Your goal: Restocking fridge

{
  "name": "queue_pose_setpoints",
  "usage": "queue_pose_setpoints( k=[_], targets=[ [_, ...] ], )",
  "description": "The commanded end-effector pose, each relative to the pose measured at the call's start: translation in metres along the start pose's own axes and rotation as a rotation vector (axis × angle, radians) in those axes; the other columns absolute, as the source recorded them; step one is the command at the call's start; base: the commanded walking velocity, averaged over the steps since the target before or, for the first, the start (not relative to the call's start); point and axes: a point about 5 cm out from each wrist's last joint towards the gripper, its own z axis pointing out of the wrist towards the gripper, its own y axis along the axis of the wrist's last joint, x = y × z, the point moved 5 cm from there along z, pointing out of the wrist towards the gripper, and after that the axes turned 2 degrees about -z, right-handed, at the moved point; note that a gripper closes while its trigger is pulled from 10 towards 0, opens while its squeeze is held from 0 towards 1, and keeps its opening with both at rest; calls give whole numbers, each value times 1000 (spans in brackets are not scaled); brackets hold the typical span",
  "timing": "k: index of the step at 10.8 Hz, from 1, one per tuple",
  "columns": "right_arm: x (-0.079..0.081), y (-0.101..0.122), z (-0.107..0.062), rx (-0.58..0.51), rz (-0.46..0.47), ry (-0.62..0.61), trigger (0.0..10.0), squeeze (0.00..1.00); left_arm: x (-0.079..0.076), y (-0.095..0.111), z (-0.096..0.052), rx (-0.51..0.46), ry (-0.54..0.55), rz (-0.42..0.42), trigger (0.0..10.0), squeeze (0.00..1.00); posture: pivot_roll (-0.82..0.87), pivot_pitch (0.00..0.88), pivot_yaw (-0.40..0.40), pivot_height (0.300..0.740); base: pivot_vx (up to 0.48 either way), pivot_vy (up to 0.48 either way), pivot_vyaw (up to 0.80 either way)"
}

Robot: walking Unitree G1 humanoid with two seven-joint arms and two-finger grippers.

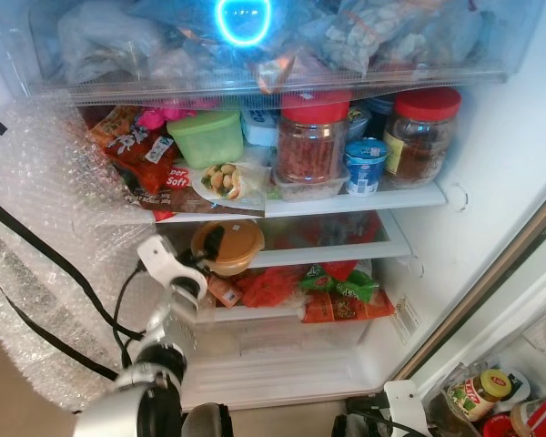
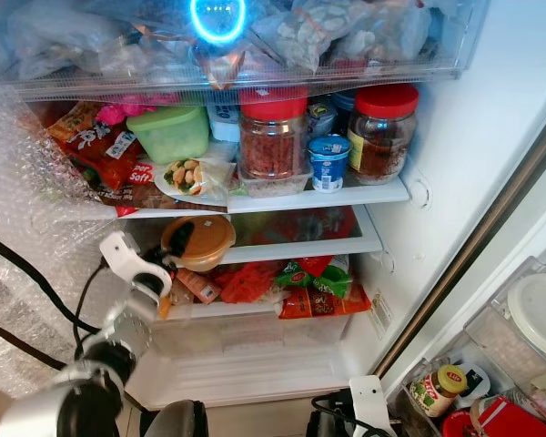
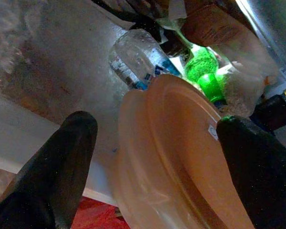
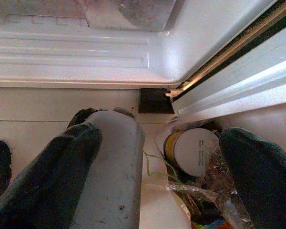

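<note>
Landmark: orange lidded bowl (image 1: pixel 227 246) on the middle shelf (image 1: pixel 328 252).
Above bowl: upper shelf (image 1: pixel 346 200) crowded edge to edge with red-lidded jars (image 1: pixel 311 137) and a green tub (image 1: pixel 207 137).
Right of bowl: open shelf strip.
Below bowl: red and green packets (image 1: pixel 332 291).
Left of bowl: left tool (image 1: pixel 211 244), bubble wrap (image 1: pixel 45 209), black cables (image 1: pixel 45 264).

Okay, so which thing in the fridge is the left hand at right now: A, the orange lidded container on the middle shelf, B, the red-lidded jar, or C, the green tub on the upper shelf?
A: the left hand straddles the orange lidded container, fingers open.
</note>
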Motion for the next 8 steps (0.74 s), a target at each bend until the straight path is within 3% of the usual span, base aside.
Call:
queue_pose_setpoints(
  k=[1,8],
  targets=[
    [6,-11,-1,37,12,10,10000,0,-1,4,0,-12,-15,34,10000,0,-15,0,20,629,0,0,0],
    [5,-9,-1,28,12,9,10000,0,3,-5,-28,-3,-89,187,10000,0,-4,0,20,629,0,0,0]
  ],
)
